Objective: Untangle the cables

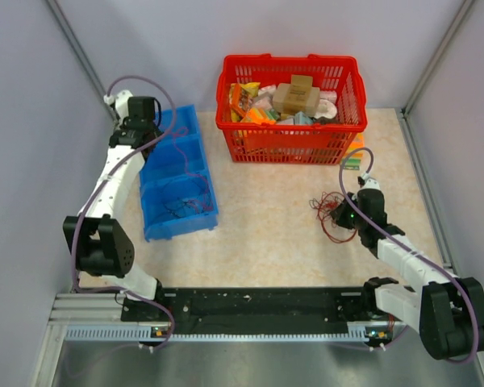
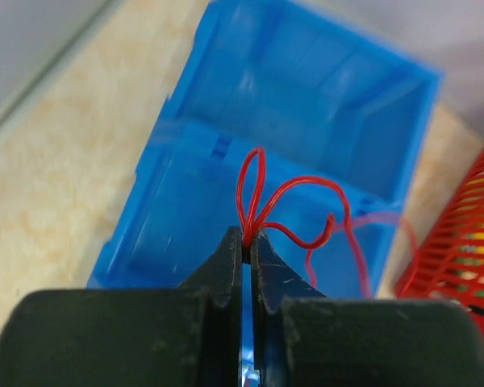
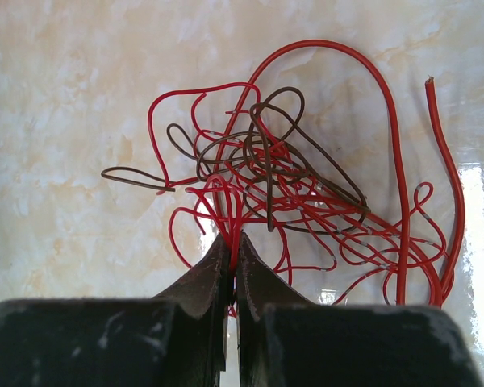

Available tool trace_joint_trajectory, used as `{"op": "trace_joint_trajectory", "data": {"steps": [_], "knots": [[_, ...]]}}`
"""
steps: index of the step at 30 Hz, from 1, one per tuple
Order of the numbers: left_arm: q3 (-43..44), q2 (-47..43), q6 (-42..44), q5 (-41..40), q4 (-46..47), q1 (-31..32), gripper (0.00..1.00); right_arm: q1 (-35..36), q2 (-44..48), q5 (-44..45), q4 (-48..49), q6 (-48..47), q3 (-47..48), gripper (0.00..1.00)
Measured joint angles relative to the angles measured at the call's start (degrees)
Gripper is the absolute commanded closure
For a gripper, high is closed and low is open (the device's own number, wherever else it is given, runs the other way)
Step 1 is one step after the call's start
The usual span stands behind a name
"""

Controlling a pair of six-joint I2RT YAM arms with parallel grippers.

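A loose tangle of thin red and dark-red cables (image 1: 327,216) lies on the table right of centre; it shows close up in the right wrist view (image 3: 306,185). My right gripper (image 1: 340,215) (image 3: 232,244) is shut on a red strand at the tangle's near edge. My left gripper (image 1: 163,133) (image 2: 248,236) is at the far left above the blue bin (image 1: 180,157) (image 2: 185,161). It is shut on a separate thin red cable (image 2: 298,187) that loops up from the fingertips and hangs to the right.
The blue divided bin holds some thin dark wires (image 1: 185,203) in its near compartment. A red basket (image 1: 290,145) full of packets stands at the back centre. A small green item (image 1: 352,161) lies at its right corner. Grey walls enclose the table.
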State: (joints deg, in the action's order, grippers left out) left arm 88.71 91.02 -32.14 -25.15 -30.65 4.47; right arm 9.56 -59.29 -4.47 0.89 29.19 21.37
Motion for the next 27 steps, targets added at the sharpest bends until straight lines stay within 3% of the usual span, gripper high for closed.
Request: {"op": "trace_joint_trajectory", "data": {"steps": [4,9,15,17,19,22,27], "knots": [[-6.1,0.0,-5.1,1.1,-1.9,-0.9,1.00,0.0,0.0,-0.1,0.0,0.0,0.0,1.00],[-6.6,-1.0,-6.7,4.0,-2.3,-1.8,1.00,0.0,0.0,-0.2,0.0,0.0,0.0,1.00],[-5.3,-9.2,-4.1,25.4,7.3,-2.4,1.00,0.0,-0.2,-0.5,0.3,0.0,0.0,1.00],[-0.6,-11.8,-4.1,33.6,13.3,-2.3,1.00,0.0,-0.6,-0.7,0.4,0.0,0.0,1.00],[6.6,-12.3,-3.4,36.3,17.0,-2.1,1.00,0.0,-0.9,-0.8,0.4,0.0,0.0,1.00],[18.9,-12.3,-1.0,34.3,20.4,-2.0,1.00,0.0,-1.0,-0.9,0.4,0.0,0.0,1.00],[30.3,-12.8,1.1,28.3,25.0,-2.3,1.00,0.0,-1.0,-0.9,0.4,0.0,0.0,1.00]]}}
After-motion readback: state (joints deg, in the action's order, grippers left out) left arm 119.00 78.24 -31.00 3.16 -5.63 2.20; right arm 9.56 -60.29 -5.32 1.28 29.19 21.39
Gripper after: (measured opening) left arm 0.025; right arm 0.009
